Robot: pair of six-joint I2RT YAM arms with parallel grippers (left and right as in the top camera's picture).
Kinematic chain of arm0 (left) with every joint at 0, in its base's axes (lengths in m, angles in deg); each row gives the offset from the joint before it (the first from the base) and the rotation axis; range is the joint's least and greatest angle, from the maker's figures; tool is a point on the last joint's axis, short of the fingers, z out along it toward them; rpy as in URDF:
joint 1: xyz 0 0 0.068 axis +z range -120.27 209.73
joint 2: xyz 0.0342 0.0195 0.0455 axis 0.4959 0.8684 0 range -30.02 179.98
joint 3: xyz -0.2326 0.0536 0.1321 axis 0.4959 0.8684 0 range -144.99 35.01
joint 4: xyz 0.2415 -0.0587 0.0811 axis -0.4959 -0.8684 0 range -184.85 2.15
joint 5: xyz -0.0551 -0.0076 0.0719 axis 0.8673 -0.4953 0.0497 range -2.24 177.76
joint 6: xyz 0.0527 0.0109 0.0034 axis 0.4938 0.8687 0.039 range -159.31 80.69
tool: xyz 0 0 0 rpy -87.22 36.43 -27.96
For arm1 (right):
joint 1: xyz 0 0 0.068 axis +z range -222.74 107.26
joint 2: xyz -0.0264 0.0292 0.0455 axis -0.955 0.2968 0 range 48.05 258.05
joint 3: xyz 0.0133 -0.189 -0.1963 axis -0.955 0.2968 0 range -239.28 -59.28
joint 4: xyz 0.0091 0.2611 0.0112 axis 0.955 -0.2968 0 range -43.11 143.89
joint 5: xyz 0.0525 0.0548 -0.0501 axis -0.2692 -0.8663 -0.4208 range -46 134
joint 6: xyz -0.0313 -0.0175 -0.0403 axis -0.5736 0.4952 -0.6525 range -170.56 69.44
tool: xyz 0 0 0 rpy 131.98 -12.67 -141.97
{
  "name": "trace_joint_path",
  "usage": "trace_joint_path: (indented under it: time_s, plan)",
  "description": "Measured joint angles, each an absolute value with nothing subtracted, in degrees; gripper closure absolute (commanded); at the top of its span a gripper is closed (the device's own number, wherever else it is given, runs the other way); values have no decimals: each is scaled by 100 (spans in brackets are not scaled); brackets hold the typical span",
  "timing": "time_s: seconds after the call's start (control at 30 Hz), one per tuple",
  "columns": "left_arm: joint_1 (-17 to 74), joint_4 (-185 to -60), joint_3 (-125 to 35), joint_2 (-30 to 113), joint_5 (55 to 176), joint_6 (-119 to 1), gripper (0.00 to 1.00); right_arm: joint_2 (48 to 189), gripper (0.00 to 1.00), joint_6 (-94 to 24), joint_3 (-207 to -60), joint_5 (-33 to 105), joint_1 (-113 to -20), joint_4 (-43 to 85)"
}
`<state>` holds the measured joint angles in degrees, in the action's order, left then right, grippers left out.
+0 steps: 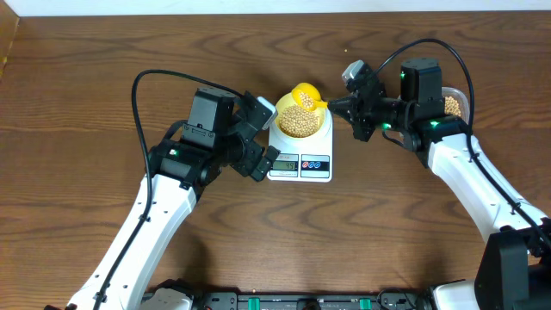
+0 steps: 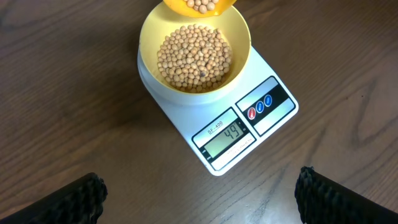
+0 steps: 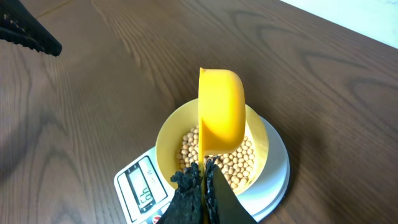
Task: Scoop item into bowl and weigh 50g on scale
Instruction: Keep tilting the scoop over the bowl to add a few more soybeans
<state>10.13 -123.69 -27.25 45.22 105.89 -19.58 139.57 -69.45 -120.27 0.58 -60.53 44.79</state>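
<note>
Scoop [image 3: 221,112] tipped over bowl [image 2: 240,38] of beans [image 2: 194,57] on scale [image 2: 275,119].
Right jaws clamp its handle; left jaws spread wide, empty; display [image 2: 229,135] at lower centre reads 49.

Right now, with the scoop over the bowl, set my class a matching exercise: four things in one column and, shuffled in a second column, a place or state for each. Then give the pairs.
Things
1. bowl
2. scoop
3. scale display
4. left tool

Places or states
A. reads 49
B. open, holding nothing
C. gripped by the right tool, tipped above the beans
D. sits on the scale, beans inside

Pairs: 1-D, 2-C, 3-A, 4-B
</note>
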Motion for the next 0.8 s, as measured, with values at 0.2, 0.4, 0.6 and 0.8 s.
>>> trace_joint_path:
  time_s: [0.2, 0.4, 0.6, 0.8]
  plan:
    - [1013, -12369, -2725, 4524, 10589, -1958, 1, 13957, 99, -6948, -12027, 58, -6053, 4479]
    - [1013, -12369, -2725, 4524, 10589, -1958, 1, 13957, 99, -7057, -12027, 165, -6053, 4479]
    - [1013, -12369, -2725, 4524, 10589, -1958, 1, 13957, 99, -7072, -12027, 233, -6055, 4479]
    - [1013, -12369, -2725, 4524, 10589, -1958, 1, 13957, 99, -7074, -12027, 249, -6053, 4479]
